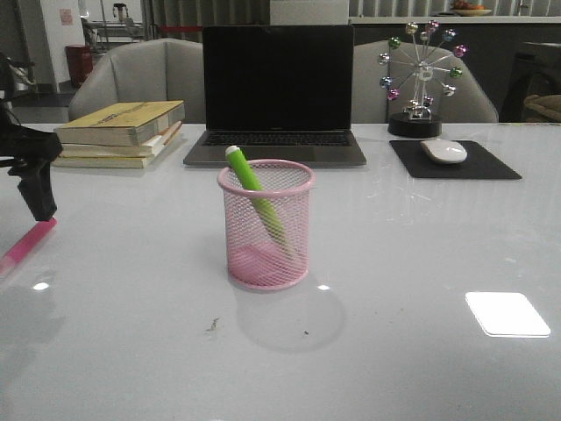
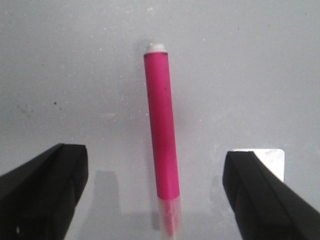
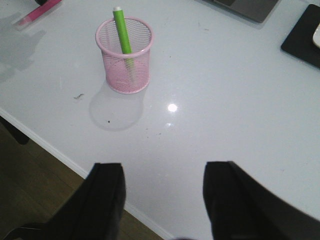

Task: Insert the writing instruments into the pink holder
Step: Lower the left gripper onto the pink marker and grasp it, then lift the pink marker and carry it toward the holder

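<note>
Nearest to me, the white table point(image 1: 394, 351) lies bare but for a few specks and a glare patch at the near right. Past that, mid-table, stands the pink holder point(image 1: 266, 225), upright, with the green marker point(image 1: 252, 186) already inside, leaning so its whitish end pokes over the far-left part of the rim.

One pen is done, I judge, and the other is the step in hand. The magenta marker point(image 2: 162, 131) lies flat on the table at the far left edge, well apart from the holder. My left gripper point(image 2: 155, 195) hangs just above it, jaws spread wide, one on each side of the barrel and touching nothing. My right gripper point(image 3: 162, 200) is also spread and empty, hovering at the near edge of the table, well clear of the holder.

In the front view the marker's long axis runs diagonally, from near-left to far-right. Its whitish end point(image 2: 156, 47) points away from my left wrist, and the barrel lies between my jaws and across their closing line, which suits a pinch.

Next I would lower until the jaws bracket the barrel near its middle, close, lift, tip the pen toward upright, carry it right over the rim and release beside the green one.
</note>
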Motion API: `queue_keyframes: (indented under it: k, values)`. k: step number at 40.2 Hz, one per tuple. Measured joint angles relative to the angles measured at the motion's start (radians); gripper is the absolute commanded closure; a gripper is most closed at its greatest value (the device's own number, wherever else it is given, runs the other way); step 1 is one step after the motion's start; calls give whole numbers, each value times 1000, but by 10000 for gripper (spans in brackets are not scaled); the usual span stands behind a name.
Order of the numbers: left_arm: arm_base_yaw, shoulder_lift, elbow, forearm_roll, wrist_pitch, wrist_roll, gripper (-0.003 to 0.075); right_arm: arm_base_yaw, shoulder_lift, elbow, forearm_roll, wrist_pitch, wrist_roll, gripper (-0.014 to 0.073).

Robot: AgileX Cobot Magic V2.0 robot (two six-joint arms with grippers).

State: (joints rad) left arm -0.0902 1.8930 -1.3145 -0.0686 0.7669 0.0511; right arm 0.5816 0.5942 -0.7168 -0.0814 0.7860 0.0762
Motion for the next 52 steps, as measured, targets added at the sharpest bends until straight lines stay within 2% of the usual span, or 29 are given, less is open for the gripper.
queue_keyframes:
  k: [12, 27, 32, 36, 41, 48, 52]
  values:
    - [0, 130, -128, 20, 30, 0, 118, 0, 0, 0, 0, 0, 0, 125]
    - [0, 216, -198, 20, 35, 0, 122, 0, 0, 0, 0, 0, 0, 125]
    - [0, 218, -206, 20, 35, -2, 215, 0, 0, 0, 0, 0, 0, 125]
    - [0, 218, -206, 20, 39, -2, 345, 0, 0, 0, 0, 0, 0, 125]
    - [0, 220, -210, 20, 43, -2, 470, 0, 0, 0, 0, 0, 0, 125]
    - [0, 220, -210, 20, 57, -2, 594, 0, 0, 0, 0, 0, 0, 125]
    - [0, 220, -212, 20, 68, -2, 628, 0, 0, 0, 0, 0, 0, 125]
